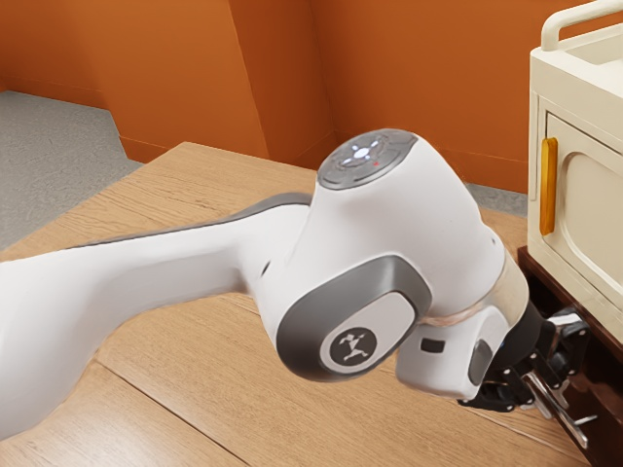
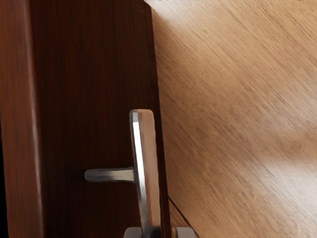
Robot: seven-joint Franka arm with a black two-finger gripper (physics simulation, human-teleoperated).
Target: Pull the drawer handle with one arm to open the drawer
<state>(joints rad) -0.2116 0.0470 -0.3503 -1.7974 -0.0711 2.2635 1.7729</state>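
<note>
White from the exterior view's left, your arm (image 1: 175, 268) reaches to the black gripper (image 2: 159, 232), fingers parted on either side of the silver handle (image 2: 139, 148), whose bar runs close to the long edge of the dark drawer front (image 2: 84, 99) by the pale wood surface (image 2: 237, 109). You look to have the approach done; closing on the bar and pulling remain, since you can see no opened gap.
</note>
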